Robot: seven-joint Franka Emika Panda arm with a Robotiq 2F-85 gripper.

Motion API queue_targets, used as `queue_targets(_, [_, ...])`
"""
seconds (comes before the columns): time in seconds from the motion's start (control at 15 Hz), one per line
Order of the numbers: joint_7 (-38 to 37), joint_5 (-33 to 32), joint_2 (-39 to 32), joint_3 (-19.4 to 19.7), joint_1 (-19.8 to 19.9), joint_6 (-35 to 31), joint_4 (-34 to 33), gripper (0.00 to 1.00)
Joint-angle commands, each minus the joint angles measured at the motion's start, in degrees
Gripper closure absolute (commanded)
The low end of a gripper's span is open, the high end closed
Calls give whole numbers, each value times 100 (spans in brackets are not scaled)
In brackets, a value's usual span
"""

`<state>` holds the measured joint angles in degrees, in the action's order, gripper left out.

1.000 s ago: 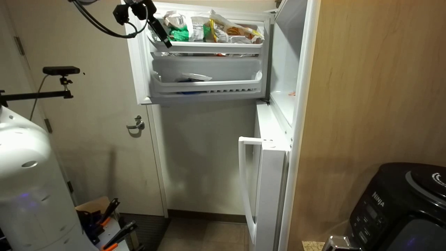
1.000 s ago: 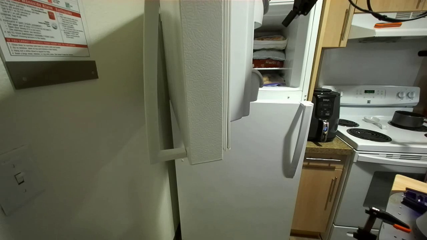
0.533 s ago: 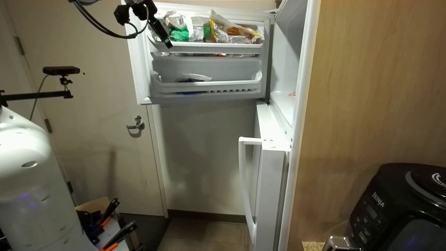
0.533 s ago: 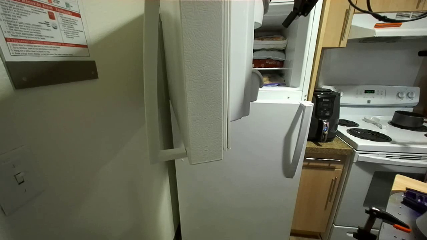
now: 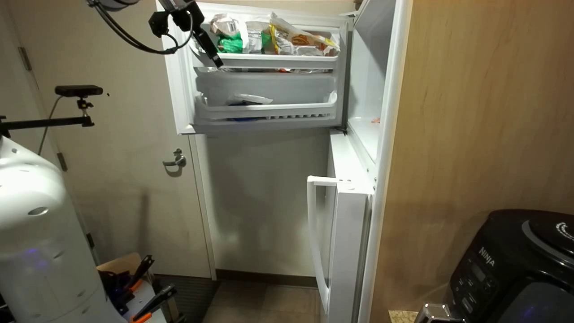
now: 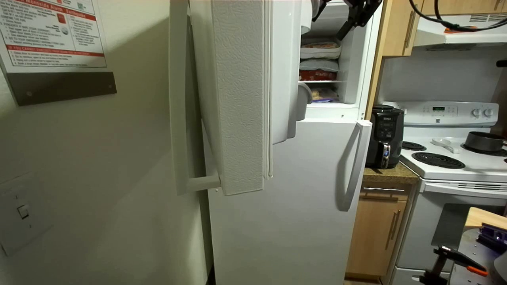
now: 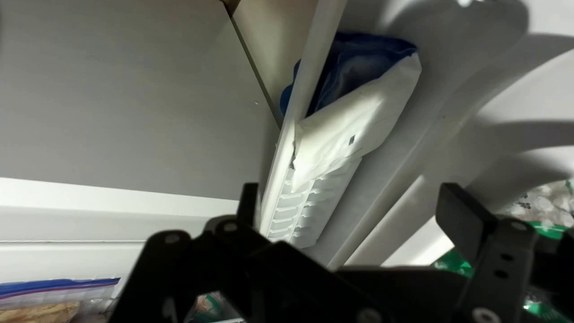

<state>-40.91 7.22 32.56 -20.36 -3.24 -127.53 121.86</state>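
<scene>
Before a freezer door (image 6: 241, 103), fingers (image 7: 464, 220) spread and empty

Beyond them, untouched, a white packet (image 7: 361, 128) lies in the lower door bin (image 7: 306, 85), overlapping a blue bag (image 7: 354, 63). If lowered askew, the fingers could strike the upper bin (image 5: 278, 62); the packet, probably limp, might snag on the lower one. The packet's underside is hidden, its border with the blue bag unclear, the arm (image 5: 36, 188) cut off above.

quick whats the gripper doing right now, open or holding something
Gripper: open, fingers spread wide apart, holding nothing.
</scene>
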Motion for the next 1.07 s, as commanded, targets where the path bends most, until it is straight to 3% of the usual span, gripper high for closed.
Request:
queue_targets(0.0, [-40, -54, -25, 43, -61, 18, -26, 0])
queue_targets(0.67, [-55, -58, 153, 184, -1, 132, -375, 0])
queue_targets(1.0, [-131, 16, 82, 59, -59, -65, -384, 0])
